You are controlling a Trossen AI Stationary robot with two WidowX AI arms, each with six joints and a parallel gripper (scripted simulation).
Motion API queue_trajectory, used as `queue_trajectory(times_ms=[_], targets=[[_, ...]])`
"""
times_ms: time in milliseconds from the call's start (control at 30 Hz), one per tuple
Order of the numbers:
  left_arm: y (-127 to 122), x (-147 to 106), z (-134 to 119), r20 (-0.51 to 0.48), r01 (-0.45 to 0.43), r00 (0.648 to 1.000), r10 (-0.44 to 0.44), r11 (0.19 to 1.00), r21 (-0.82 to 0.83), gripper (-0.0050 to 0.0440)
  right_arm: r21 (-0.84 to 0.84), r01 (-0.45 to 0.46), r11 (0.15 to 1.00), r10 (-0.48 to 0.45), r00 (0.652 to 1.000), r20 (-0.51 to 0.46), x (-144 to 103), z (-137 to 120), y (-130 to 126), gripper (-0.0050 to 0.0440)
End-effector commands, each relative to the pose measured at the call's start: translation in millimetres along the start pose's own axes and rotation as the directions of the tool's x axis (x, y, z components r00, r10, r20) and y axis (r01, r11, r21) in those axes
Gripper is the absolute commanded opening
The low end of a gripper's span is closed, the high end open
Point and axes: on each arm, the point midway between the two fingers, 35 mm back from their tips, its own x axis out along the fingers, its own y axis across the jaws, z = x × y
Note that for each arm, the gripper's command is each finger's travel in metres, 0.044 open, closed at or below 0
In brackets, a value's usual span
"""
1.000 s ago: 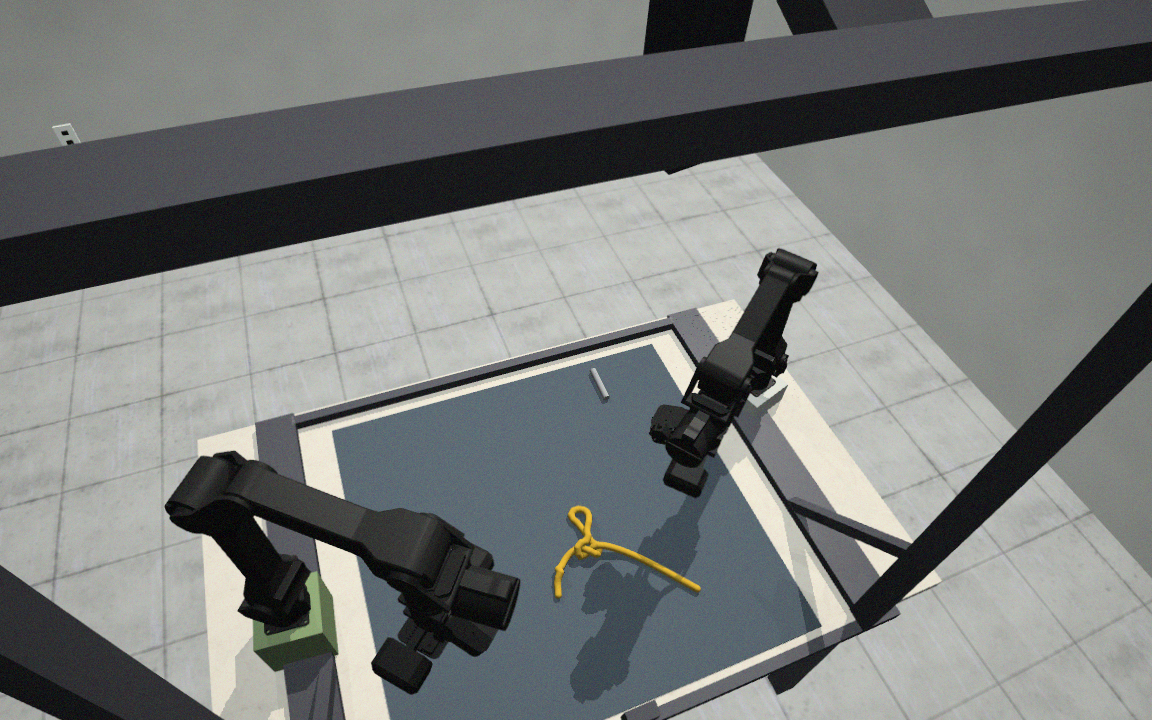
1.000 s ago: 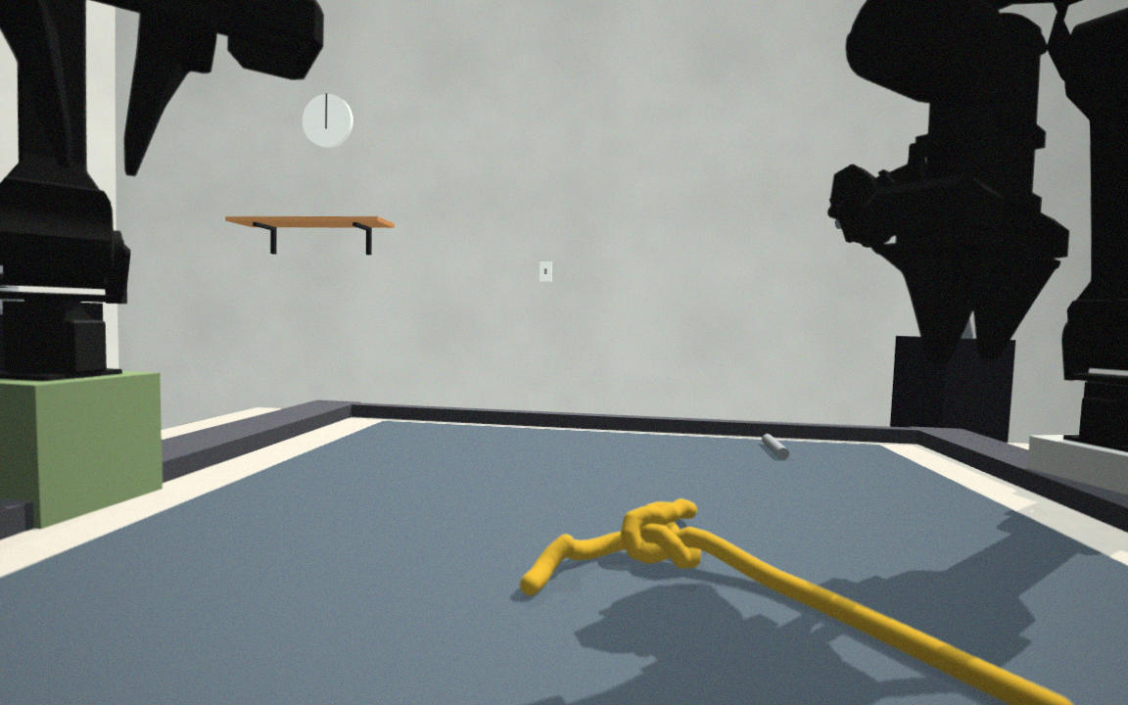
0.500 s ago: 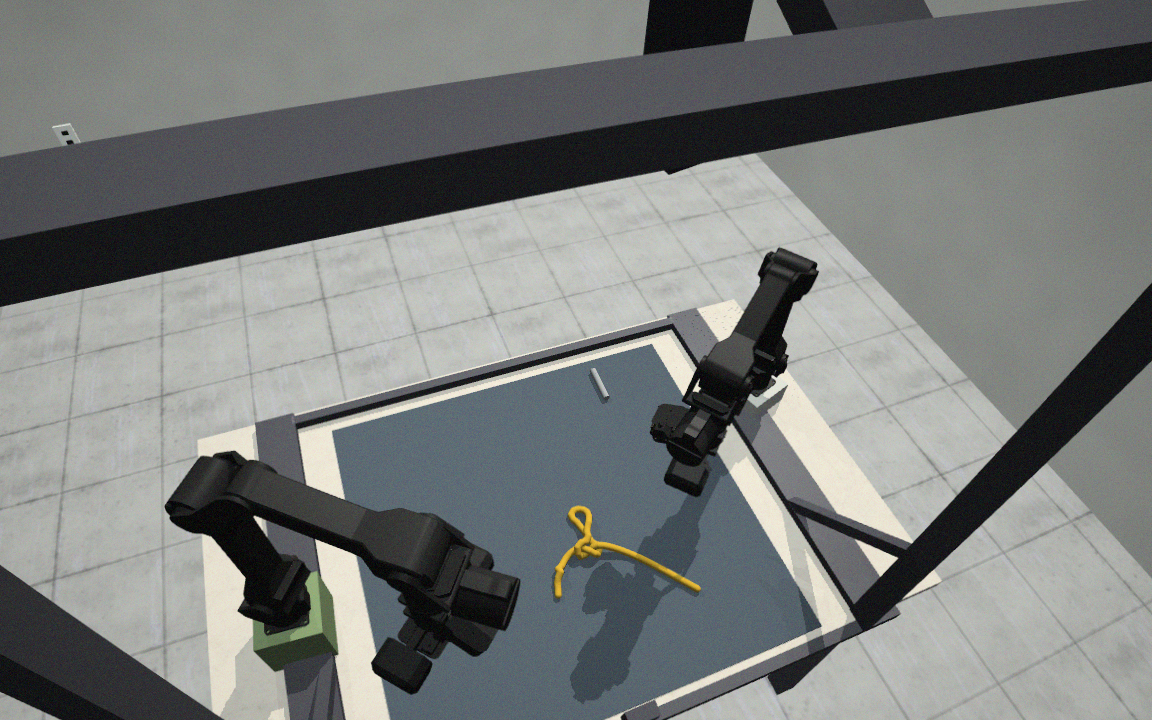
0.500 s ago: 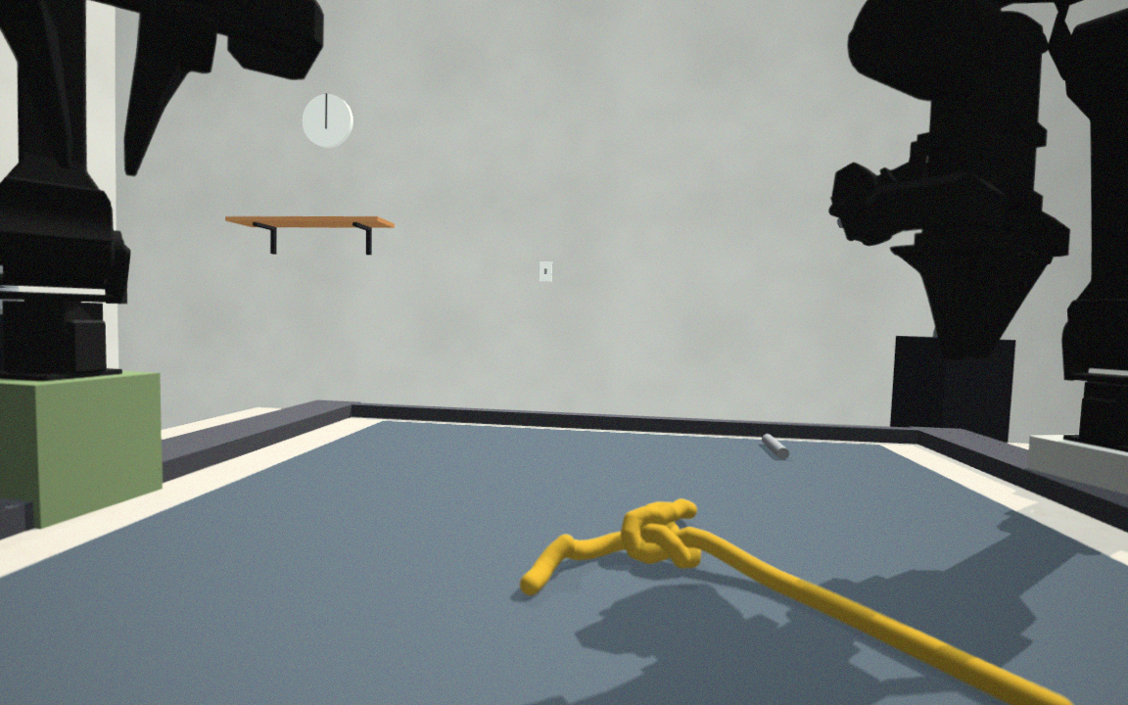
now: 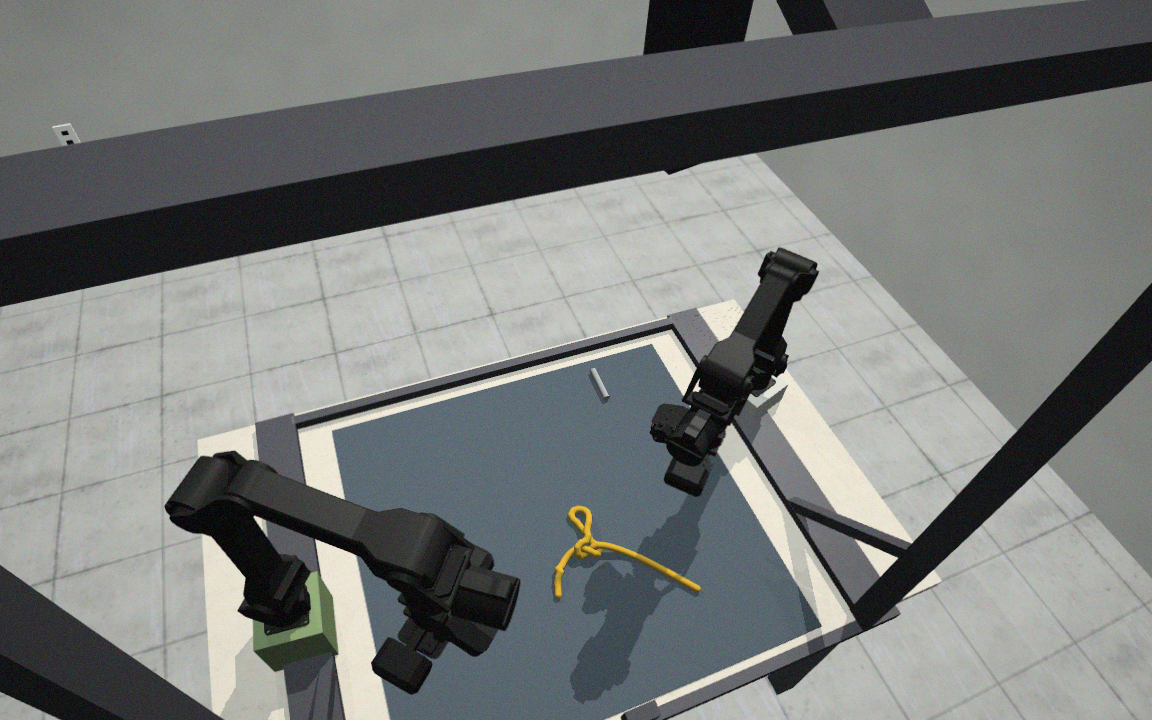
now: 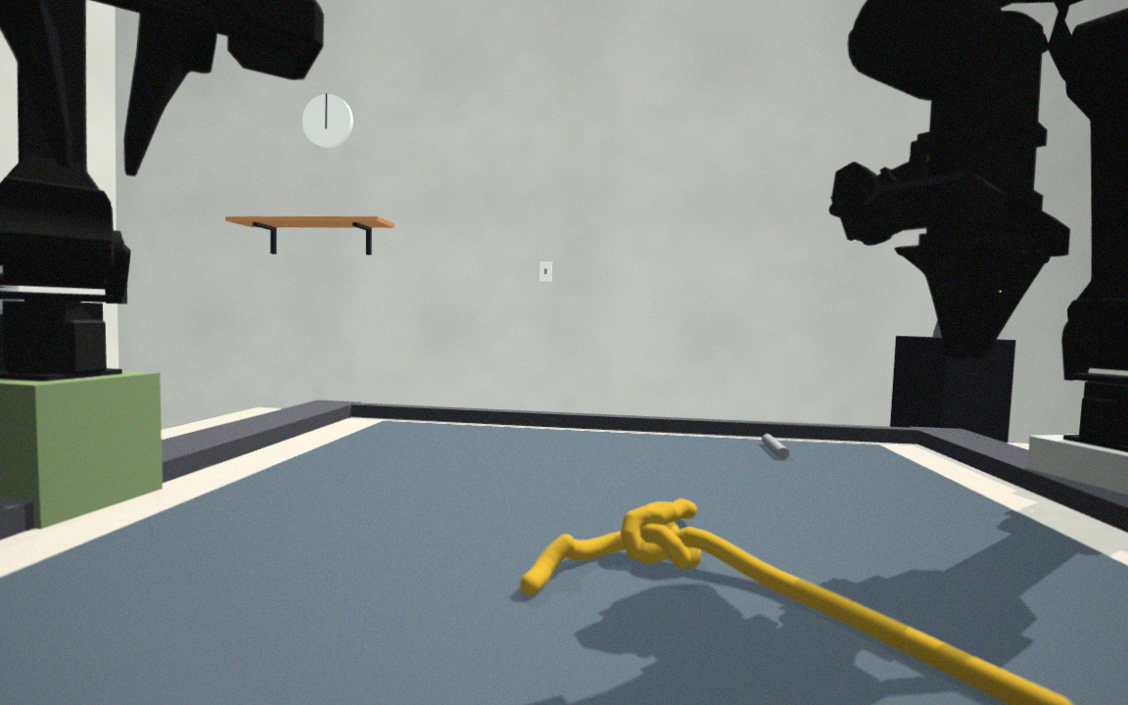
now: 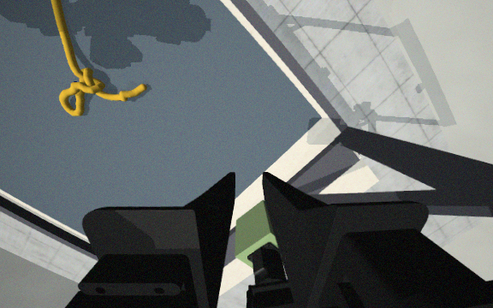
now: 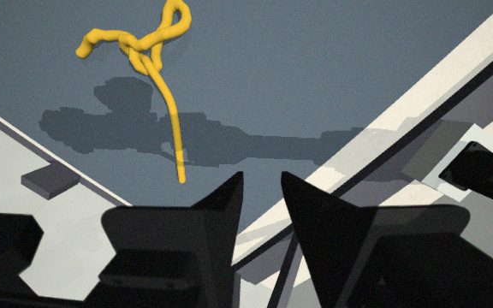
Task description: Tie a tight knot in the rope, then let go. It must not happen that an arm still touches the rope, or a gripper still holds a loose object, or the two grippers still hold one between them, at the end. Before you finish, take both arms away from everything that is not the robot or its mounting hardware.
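Observation:
The yellow rope (image 5: 587, 546) lies on the blue-grey mat with a compact knot near one end, a small loop beside it and a long free tail. It also shows in the exterior view (image 6: 660, 535), the left wrist view (image 7: 85, 85) and the right wrist view (image 8: 141, 47). My left gripper (image 5: 401, 667) hangs off the mat's front left corner, high above the table, with its fingers close together and empty. My right gripper (image 5: 686, 479) hovers above the mat's right side, clear of the rope, with its fingers nearly together and empty.
A small grey cylinder (image 5: 598, 383) lies near the mat's far edge. The left arm stands on a green block (image 5: 296, 629). Dark frame beams cross overhead and a strut stands at the right front corner.

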Motion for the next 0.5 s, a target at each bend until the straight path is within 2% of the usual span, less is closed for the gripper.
queue_trajectory(times_ms=[0,100,133,167,467], targets=[[0.5,-4.6,0.1,0.016,-0.007,1.0,0.007,1.0,-0.003,0.01,-0.003,-0.021,1.0,0.021,1.0,0.0,-6.8,-0.5,0.6,0.014],[0.5,-4.6,0.1,0.016,-0.007,1.0,0.007,1.0,-0.003,0.01,-0.003,-0.021,1.0,0.021,1.0,0.0,-6.8,-0.5,0.6,0.014],[0.5,-4.6,0.1,0.016,-0.007,1.0,0.007,1.0,-0.003,0.008,0.035,-0.021,0.999,0.021,1.0,0.002,-6.6,-0.1,1.1,0.0116],[0.5,-4.6,0.1,0.016,-0.007,1.0,0.007,1.0,-0.003,0.008,0.071,-0.021,0.997,0.021,1.0,0.001,-6.8,-0.4,0.7,0.01],[1.0,-4.6,0.4,0.016,-0.007,1.0,0.007,1.0,-0.007,0.008,0.071,-0.021,0.997,0.021,1.0,0.001,-6.8,-0.4,0.7,0.01]])
